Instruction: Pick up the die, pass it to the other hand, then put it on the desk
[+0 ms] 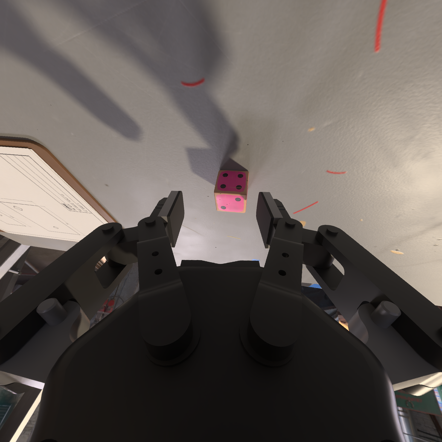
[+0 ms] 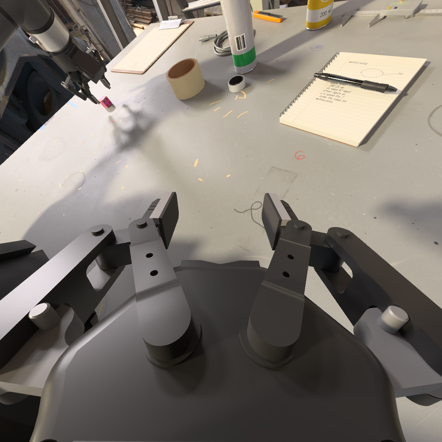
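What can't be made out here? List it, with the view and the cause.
- Die: left wrist view shows two faces only; the rest face away. In the right wrist view it is too small to count pips.
- Left pincer: whether it touches the die, too small in the right wrist view.
- Yellow can and white spray can: tops cut off by the upper edge, right wrist view.
- Clipboard: cut by the left edge, left wrist view.
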